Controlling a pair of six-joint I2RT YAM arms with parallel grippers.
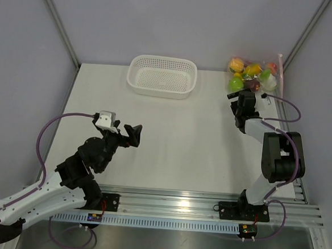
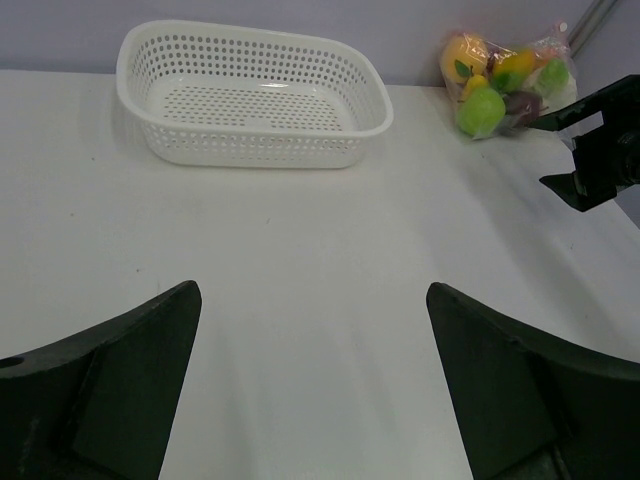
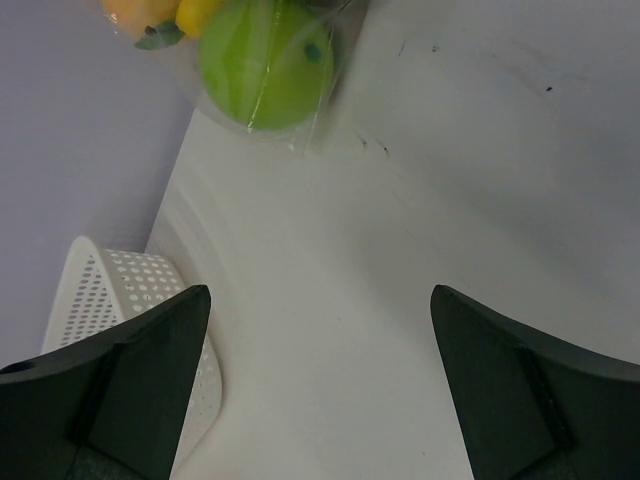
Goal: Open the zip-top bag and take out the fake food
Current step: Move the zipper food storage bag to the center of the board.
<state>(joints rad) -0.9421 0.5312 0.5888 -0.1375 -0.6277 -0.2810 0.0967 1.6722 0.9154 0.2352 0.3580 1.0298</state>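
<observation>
The clear zip-top bag [image 1: 255, 75] lies at the far right corner of the table, its pink strip along the right side. The fake food is inside it: a green apple [image 1: 235, 82], an orange piece [image 1: 236, 65], a yellow piece [image 1: 252, 69] and a white cauliflower [image 1: 268, 83]. The bag also shows in the left wrist view [image 2: 505, 82], and the apple in the right wrist view [image 3: 268, 62]. My right gripper [image 1: 240, 96] is open and empty, just in front of the bag [image 3: 320, 295]. My left gripper [image 1: 133, 135] is open and empty over the table's middle left [image 2: 312, 292].
A white perforated basket [image 1: 162, 76] stands empty at the back centre, also seen in the left wrist view [image 2: 255, 95] and the right wrist view [image 3: 110, 300]. Grey walls close in the back and sides. The table's right edge runs close to the bag.
</observation>
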